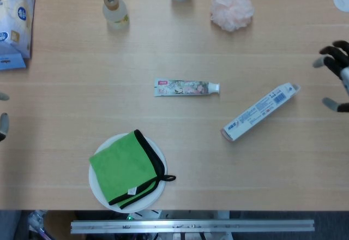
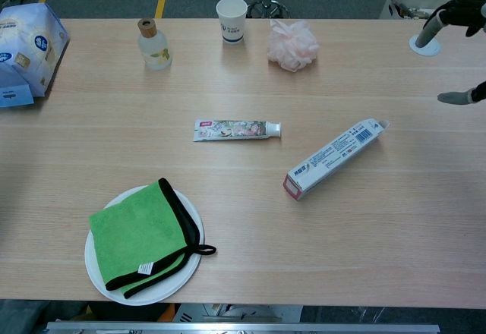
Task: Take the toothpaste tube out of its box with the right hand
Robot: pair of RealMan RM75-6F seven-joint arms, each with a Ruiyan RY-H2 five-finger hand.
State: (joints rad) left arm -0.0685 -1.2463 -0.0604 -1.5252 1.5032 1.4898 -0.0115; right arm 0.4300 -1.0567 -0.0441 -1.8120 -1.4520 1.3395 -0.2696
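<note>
Toothpaste tube [image 1: 186, 87] lies flat mid-worktop [image 1: 65, 114], cap toward the box [image 1: 260, 112], out of it and apart. Box lies flat, slanted, right of the tube. Right hand [image 1: 337, 82] at the right edge, fingers [image 2: 456, 97] spread wide, holding nothing. Left hand [image 1: 2, 121] barely shows at the left edge; fingers' state cannot be told.

Your toothpaste tube [image 1: 187, 87] lies flat mid-surface, floral print, white cap pointing right. Its box [image 1: 260, 111] lies apart to the right, angled, flap open.
</note>
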